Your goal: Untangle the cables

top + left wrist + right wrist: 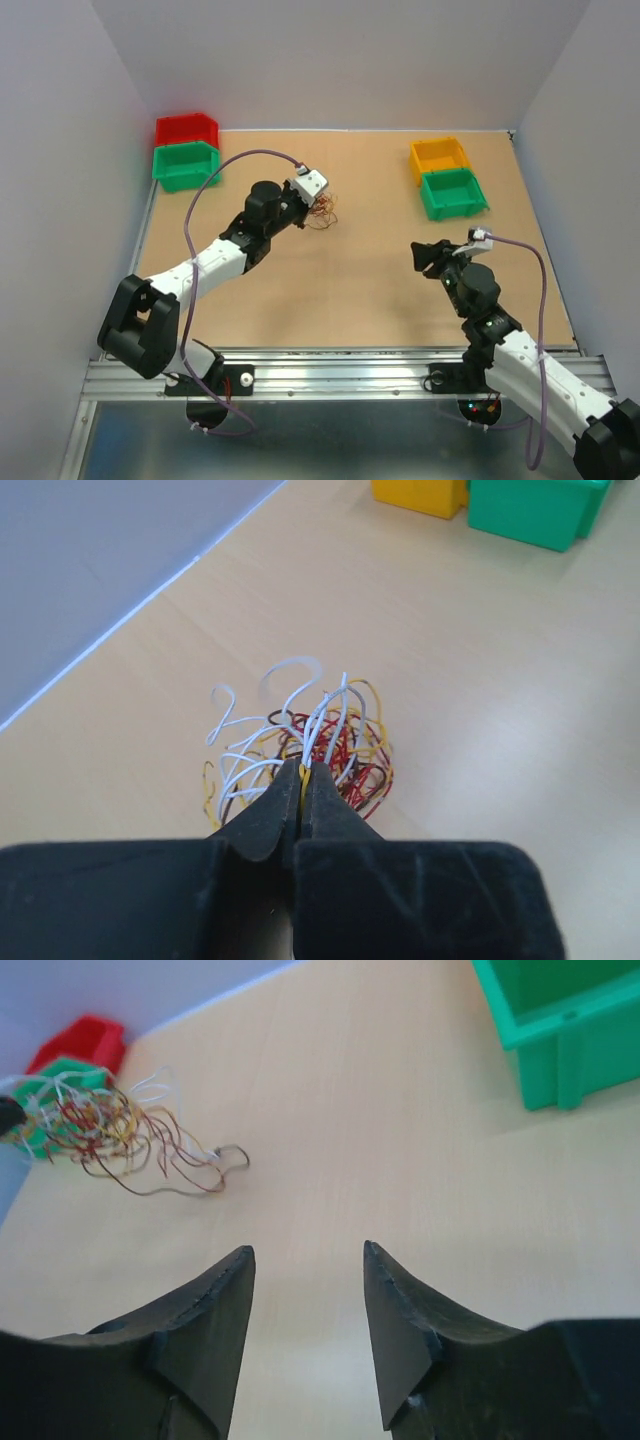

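Note:
The cables [322, 211] are a small knot of thin red, yellow, brown and white wires at the table's left centre. My left gripper [318, 203] is shut on the cables [310, 742]: a yellow and a white strand are pinched between its black fingertips [322, 790], and the rest fans out beyond the tips. My right gripper [422, 255] is at the right, well apart from the knot, open with nothing between its fingers [405, 1290]. In the right wrist view the cables [110, 1130] lie far off at the upper left, with loose red-brown ends hanging above the table.
A red bin [186, 128] and a green bin [185, 165] stand at the back left. A yellow bin [439, 156] and a green bin [453, 192] stand at the back right. White walls enclose the table on three sides.

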Action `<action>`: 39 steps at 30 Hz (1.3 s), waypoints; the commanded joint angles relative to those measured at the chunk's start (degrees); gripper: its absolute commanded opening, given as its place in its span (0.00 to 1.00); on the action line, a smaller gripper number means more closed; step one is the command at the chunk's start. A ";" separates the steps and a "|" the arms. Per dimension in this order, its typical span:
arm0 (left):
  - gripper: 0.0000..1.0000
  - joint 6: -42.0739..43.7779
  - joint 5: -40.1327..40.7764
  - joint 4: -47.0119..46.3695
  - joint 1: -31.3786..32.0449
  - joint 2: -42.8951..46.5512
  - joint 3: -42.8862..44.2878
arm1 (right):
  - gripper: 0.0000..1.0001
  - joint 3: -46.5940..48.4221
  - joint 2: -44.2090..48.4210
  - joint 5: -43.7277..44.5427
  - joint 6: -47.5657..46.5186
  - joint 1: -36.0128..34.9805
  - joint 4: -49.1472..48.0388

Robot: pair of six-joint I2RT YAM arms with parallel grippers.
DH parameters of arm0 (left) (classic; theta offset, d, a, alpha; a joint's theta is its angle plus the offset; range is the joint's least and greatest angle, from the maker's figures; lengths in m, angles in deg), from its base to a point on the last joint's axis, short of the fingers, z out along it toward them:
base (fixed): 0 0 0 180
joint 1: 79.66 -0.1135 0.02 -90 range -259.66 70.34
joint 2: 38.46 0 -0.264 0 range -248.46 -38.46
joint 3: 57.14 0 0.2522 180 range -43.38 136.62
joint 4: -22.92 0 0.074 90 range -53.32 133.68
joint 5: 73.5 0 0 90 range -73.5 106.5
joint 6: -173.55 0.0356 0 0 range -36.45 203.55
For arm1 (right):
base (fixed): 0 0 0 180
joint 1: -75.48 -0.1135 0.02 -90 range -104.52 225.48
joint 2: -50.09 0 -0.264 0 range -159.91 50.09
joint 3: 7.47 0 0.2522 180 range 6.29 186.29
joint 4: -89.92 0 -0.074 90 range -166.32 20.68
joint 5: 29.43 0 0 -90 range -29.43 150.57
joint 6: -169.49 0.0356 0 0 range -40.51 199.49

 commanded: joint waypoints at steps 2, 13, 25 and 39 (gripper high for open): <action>0.00 1.14 -6.28 -0.52 0.95 3.83 -0.98 | 0.67 0.78 -7.72 -9.23 -3.67 0.03 -6.84; 0.00 5.54 -19.64 8.79 8.77 8.84 -0.28 | 0.82 2.53 -28.81 -36.84 -10.88 -0.05 -34.01; 0.00 6.51 -20.71 11.34 12.37 7.25 0.60 | 0.44 3.23 -40.68 -46.69 -7.81 -0.76 -52.40; 0.00 -8.78 18.45 -8.07 -2.38 21.49 -6.78 | 0.01 2.71 -35.60 -13.45 -3.06 -0.84 -32.29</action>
